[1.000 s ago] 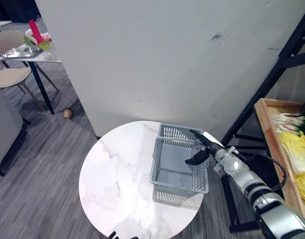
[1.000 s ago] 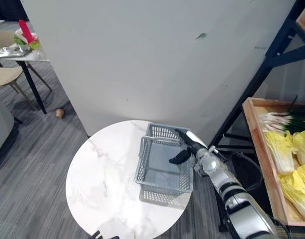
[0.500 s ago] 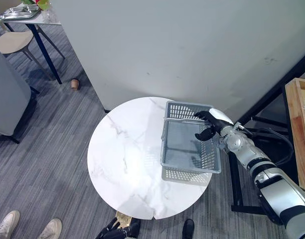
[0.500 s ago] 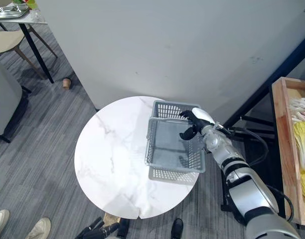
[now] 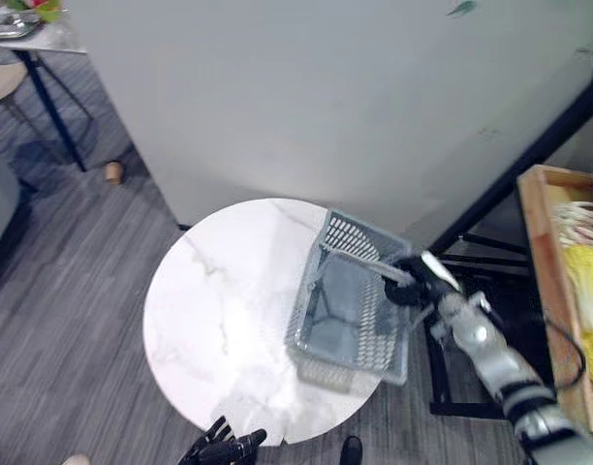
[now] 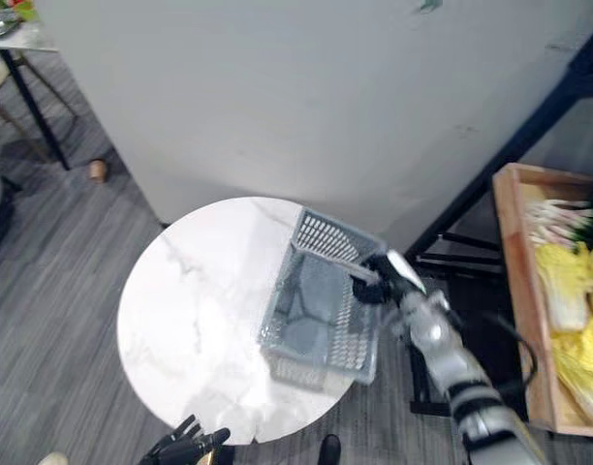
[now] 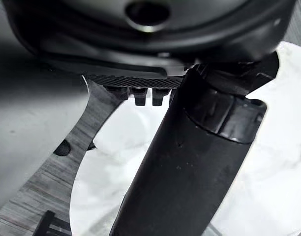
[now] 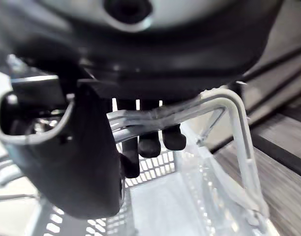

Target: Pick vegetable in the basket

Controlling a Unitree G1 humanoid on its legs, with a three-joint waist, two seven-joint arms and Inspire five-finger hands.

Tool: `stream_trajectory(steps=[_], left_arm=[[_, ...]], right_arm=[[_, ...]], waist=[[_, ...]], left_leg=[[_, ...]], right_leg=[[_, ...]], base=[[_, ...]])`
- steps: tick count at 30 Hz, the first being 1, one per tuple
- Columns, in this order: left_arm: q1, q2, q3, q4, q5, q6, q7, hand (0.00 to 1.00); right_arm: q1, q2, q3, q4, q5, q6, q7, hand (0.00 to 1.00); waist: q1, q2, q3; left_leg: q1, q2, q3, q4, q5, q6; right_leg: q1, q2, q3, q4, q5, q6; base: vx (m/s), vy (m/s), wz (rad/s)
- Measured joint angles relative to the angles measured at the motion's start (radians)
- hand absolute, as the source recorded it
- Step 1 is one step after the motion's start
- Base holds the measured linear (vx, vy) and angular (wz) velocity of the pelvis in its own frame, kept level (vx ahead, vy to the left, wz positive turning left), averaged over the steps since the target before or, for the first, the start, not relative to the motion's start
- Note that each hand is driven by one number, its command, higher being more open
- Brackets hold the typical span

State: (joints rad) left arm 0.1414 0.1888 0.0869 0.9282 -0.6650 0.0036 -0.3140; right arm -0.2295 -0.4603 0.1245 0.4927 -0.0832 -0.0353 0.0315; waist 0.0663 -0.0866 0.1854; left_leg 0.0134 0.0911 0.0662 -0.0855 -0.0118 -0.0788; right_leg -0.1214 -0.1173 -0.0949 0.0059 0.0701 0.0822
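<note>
Your right hand (image 5: 416,287) curls its fingers (image 8: 151,141) round the thin pale handles (image 8: 224,104) of the grey rectangular mesh basket (image 5: 343,358), at 3 o'clock on the round marble table (image 5: 214,310). The basket's long axis runs 12 to 6, and it looks tipped, with its right side raised. Leafy cabbages (image 6: 560,281) lie lengthwise 12 to 6 in the wooden tray (image 6: 514,291) beyond. Your left hand (image 5: 224,448), at 6, has its fingers loosely spread.

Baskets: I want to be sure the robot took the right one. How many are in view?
1. The grey basket is tilted over the round table's right edge, its handle gripped by the right hand.
</note>
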Motion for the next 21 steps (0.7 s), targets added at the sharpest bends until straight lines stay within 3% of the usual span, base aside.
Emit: stream_trajectory(steps=[5,9,14,21], left_arm=[[0.046,-0.031,0.000,0.010,-0.001,-0.030,0.008,1.00],[0.042,-0.050,-0.001,0.020,-0.002,-0.047,0.008,1.00],[0.054,-0.069,-0.001,0.068,-0.003,-0.046,0.007,1.00],[0.057,-0.072,0.000,0.097,-0.003,-0.044,0.022,1.00]], right_arm=[[0.332,0.072,-0.118,-0.110,0.127,0.088,0.109,0.00],[0.461,0.164,-0.196,-0.113,0.238,0.148,0.147,0.00],[0.564,0.279,-0.219,-0.064,0.282,0.169,0.177,0.00],[0.545,0.311,-0.236,0.129,0.279,0.167,0.170,0.00]], waist=[[-0.072,0.019,-0.087],[-0.113,0.021,-0.131],[-0.129,0.049,-0.171],[-0.134,0.058,-0.201]], left_leg=[[0.041,-0.001,0.052,0.048,-0.059,0.003],[0.048,0.001,0.072,0.069,-0.076,-0.001],[0.056,0.019,0.086,0.074,-0.077,-0.010],[0.060,0.021,0.099,0.058,-0.075,-0.013]], right_leg=[[0.037,0.000,0.047,0.008,-0.016,0.020],[0.038,0.004,0.068,0.014,-0.033,0.024],[0.037,0.022,0.079,0.021,-0.034,0.022],[0.036,0.027,0.092,0.006,-0.026,0.021]], base=[[0.09,0.046,-0.32],[-0.01,0.002,-0.19],[-0.05,-0.029,-0.09],[0.01,-0.001,-0.04]])
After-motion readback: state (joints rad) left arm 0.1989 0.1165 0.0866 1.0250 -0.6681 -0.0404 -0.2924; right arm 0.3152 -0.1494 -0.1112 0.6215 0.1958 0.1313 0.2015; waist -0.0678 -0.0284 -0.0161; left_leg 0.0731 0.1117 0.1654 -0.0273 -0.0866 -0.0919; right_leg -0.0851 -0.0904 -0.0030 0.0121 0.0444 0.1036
